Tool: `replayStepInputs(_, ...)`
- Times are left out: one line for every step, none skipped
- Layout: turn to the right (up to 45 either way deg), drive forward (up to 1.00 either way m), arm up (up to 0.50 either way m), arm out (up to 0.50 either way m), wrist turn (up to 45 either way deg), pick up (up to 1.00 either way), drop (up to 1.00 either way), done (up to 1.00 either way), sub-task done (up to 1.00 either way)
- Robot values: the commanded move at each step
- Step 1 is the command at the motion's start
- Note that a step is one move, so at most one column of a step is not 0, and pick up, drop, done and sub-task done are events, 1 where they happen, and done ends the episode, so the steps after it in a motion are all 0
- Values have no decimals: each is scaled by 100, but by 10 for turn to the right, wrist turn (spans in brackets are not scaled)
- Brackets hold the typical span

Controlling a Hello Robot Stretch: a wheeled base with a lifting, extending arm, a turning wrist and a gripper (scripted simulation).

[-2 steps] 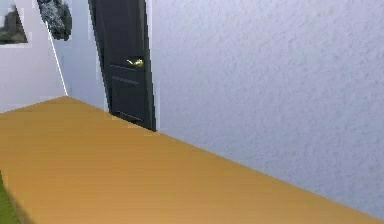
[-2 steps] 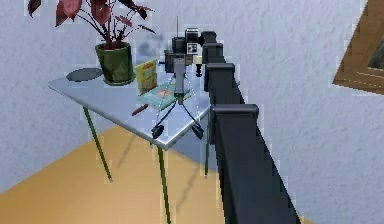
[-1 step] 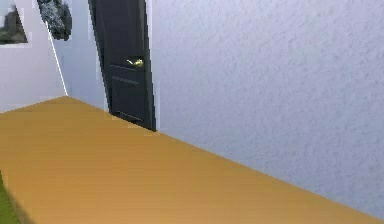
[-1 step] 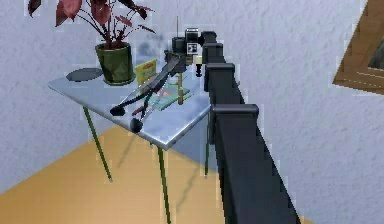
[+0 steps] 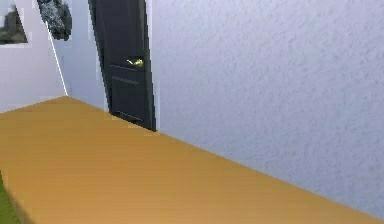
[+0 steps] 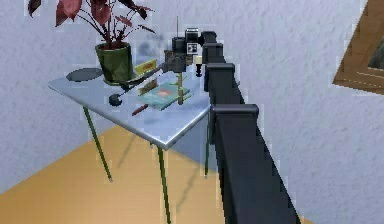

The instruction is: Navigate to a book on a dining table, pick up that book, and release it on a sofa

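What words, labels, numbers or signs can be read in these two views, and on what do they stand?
None can be read.
Book on the table: cover too small to show any print.
Wall pictures: no lettering visible.
White squares on the arm: black marks, not words.
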Motion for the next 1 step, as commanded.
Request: replayStepInputs(0,0,0,0,450,0,0,0,0)
